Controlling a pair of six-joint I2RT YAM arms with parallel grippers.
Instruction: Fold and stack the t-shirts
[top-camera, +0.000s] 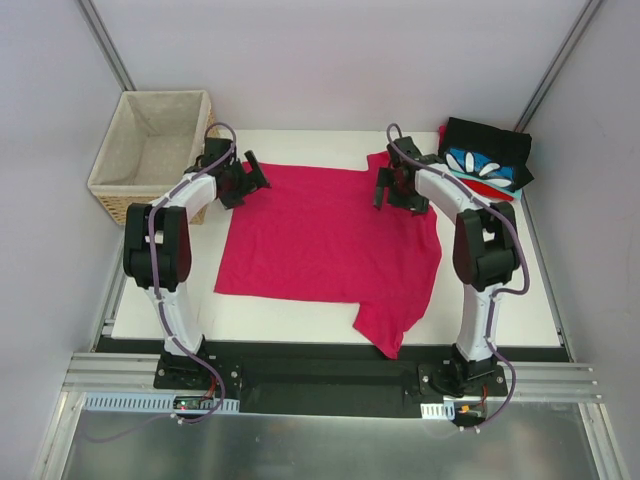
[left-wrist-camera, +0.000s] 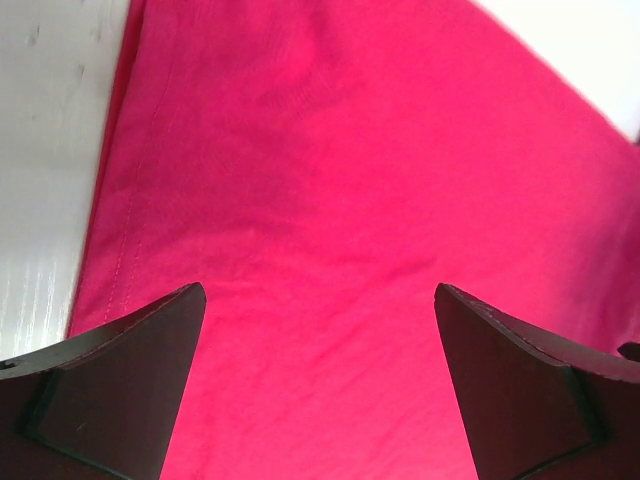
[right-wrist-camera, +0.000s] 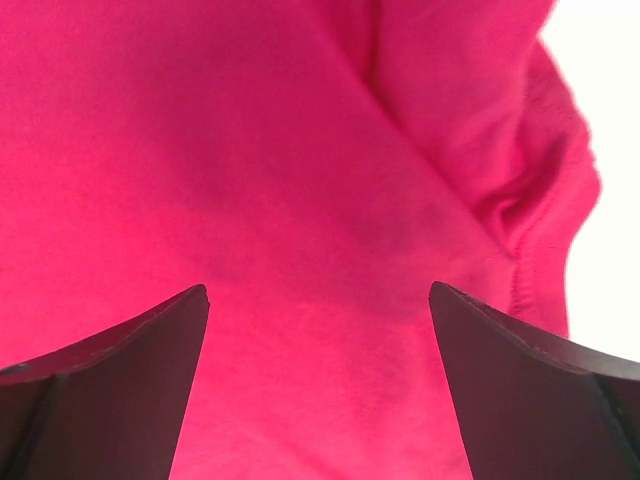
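Observation:
A magenta-pink t-shirt (top-camera: 325, 240) lies spread flat on the white table, one sleeve hanging toward the near edge. My left gripper (top-camera: 248, 180) stands open over the shirt's far left corner; in the left wrist view its fingers (left-wrist-camera: 130, 380) straddle pink cloth (left-wrist-camera: 340, 200) beside the hem. At the far right corner my right gripper (top-camera: 388, 190) is open too, its fingers (right-wrist-camera: 520, 380) wide over a bunched sleeve fold (right-wrist-camera: 520, 200). A folded stack of t-shirts (top-camera: 487, 160), black, blue with white petals and red, sits at the far right.
A wicker basket (top-camera: 125, 185) with beige lining stands at the far left corner, just behind my left arm. The white table (top-camera: 530, 300) shows bare to the right of the shirt. Grey walls close in on both sides.

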